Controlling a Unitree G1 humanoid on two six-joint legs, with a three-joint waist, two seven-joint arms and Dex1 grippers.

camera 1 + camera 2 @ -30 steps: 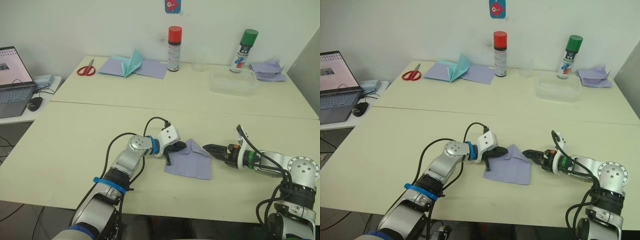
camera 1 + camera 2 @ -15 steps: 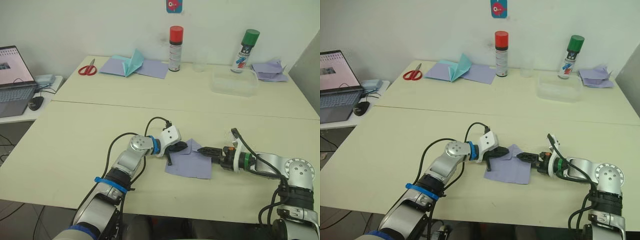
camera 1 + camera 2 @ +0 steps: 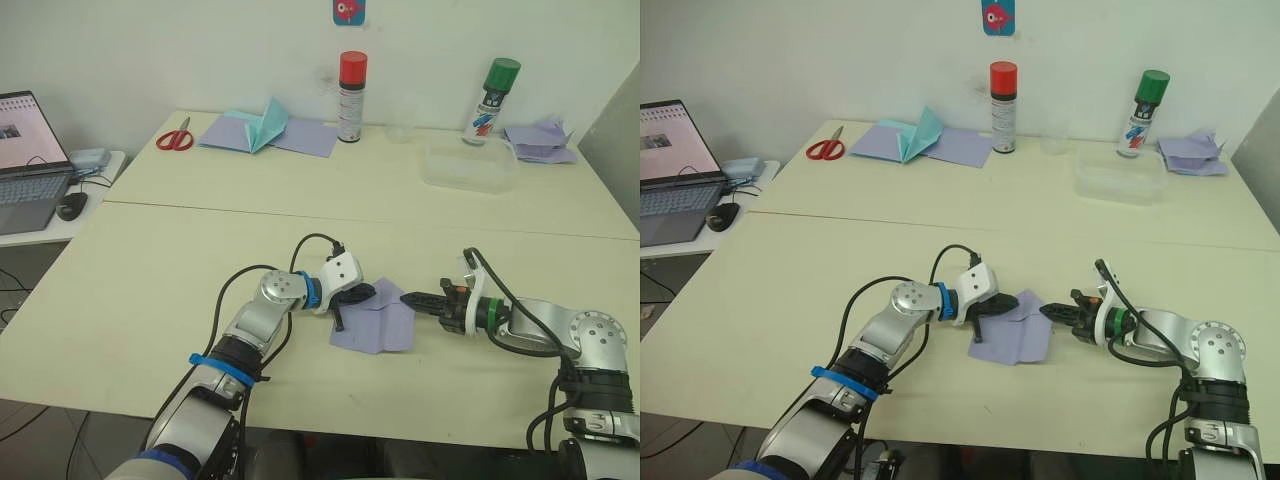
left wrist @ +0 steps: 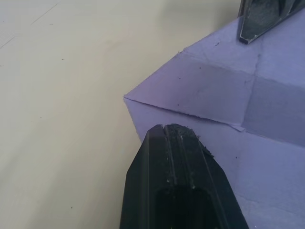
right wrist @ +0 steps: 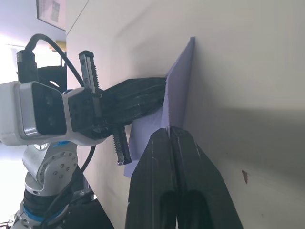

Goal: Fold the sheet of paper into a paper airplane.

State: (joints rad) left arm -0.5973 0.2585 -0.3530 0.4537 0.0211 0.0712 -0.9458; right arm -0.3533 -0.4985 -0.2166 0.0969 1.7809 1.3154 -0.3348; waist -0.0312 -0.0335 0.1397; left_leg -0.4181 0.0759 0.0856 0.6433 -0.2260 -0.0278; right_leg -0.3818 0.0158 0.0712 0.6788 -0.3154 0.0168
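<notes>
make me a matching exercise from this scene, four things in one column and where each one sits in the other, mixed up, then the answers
Things:
1. sheet of paper
2. red scissors
3. clear plastic container
4. laptop

Places:
A. far table, in front of the green-capped spray can
B. near table, between the left gripper and the right gripper
C. separate side surface at the robot's far left
D. far table's left end, beside the teal folded paper

Pairs: 1-B, 2-D, 3-A, 4-C
</notes>
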